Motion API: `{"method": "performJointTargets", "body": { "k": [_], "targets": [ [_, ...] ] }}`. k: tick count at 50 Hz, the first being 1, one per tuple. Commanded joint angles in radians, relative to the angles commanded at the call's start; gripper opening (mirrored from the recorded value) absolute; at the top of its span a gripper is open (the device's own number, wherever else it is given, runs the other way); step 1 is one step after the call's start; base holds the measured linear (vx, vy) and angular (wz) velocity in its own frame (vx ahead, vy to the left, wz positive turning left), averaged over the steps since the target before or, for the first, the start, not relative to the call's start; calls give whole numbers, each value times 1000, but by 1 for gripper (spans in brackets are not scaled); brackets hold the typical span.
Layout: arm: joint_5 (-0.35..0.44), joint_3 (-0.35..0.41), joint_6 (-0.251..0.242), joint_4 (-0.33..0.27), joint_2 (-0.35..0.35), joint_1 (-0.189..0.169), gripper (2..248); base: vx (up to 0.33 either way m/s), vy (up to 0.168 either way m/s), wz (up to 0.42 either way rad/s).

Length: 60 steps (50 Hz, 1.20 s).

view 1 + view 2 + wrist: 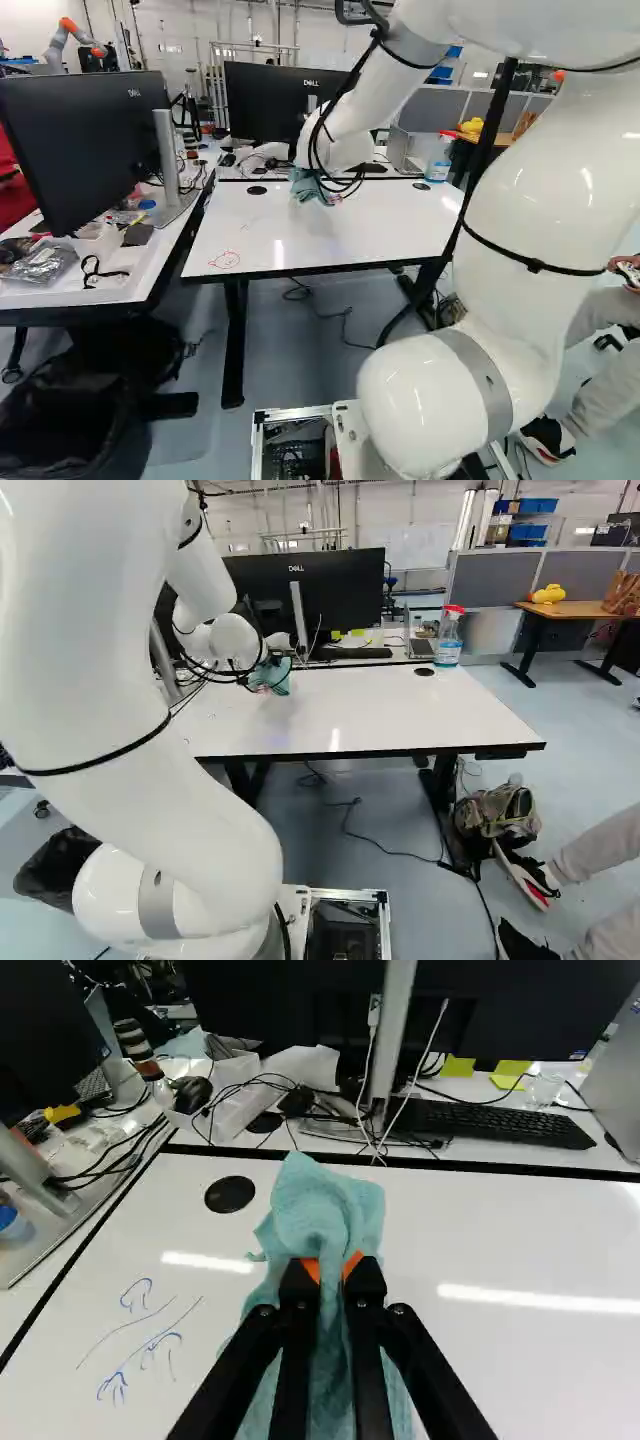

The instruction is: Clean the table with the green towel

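The green towel (pixel 325 1210) is pinched between both orange pads of my gripper (pixel 333 1272), bunched up ahead of the fingertips and draping down around them. In the base views the towel (pixel 308 187) (pixel 272 677) is at the far part of the white table (pixel 300 235), under my arm's wrist; wrist and cables hide the fingers there. Blue pen marks (pixel 148 1345) lie on the tabletop beside the gripper. A red drawing (pixel 225 260) is near the table's front left corner in the left base view.
A spray bottle (pixel 449 638) stands at the table's far right corner. Behind the table are monitors, a keyboard (pixel 500 1125) and cables. A cluttered desk (pixel 120 275) adjoins on the left. Another robot (pixel 72 35) stands far back. A person's legs (pixel 600 855) are at the right.
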State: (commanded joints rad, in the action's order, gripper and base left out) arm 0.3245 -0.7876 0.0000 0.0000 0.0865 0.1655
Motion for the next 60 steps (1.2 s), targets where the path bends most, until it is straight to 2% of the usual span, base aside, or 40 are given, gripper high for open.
{"method": "performJointTargets", "body": {
  "k": [23,60],
  "targets": [
    [-27,8,0,0,-8,74,42,0,0,0],
    [-150,-12,0,0,11,179,42,0,0,0]
  ]
}}
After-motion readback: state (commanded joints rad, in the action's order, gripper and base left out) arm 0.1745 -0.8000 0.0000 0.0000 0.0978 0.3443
